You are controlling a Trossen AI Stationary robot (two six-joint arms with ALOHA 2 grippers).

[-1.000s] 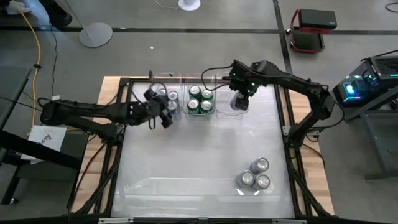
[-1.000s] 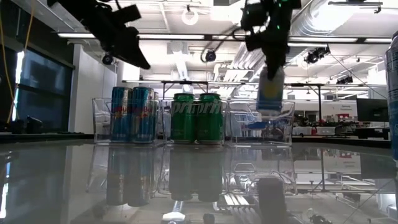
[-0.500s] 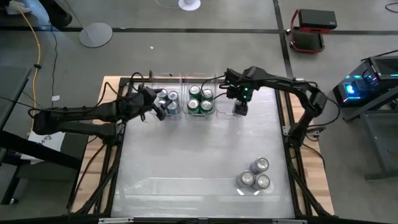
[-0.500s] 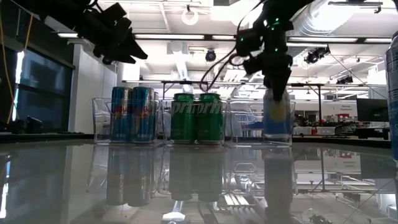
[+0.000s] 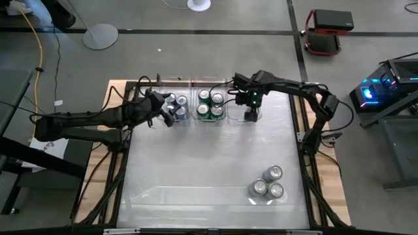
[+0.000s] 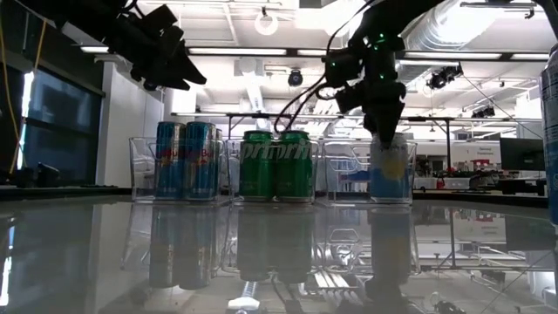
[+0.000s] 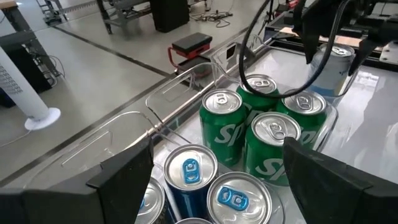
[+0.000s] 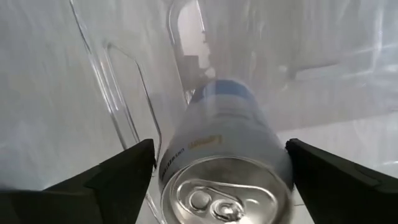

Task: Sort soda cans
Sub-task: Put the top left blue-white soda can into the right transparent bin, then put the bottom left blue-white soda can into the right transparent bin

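Three clear bins stand in a row at the table's far side. The left bin holds blue cans (image 5: 176,108), the middle bin green cans (image 6: 276,166). A silver-grey can (image 6: 390,166) stands upright on the floor of the right bin (image 6: 336,174). My right gripper (image 8: 221,149) points down over that can, open, with one finger on each side of the can's top (image 8: 227,180). My left gripper (image 7: 217,162) hovers open above the blue cans (image 7: 186,171), nothing between its fingers.
Three more silver-topped cans (image 5: 268,183) stand together near the table's front right; one of them shows at the right edge of the low view (image 6: 551,131). The wide middle of the table lies between them and the bins.
My right gripper has gone down with the silver-grey can, which hung above the right bin's floor and now stands on it. My left gripper has drawn back toward the table's left and far edges over the blue cans and tipped up nearer to level, then kept still.
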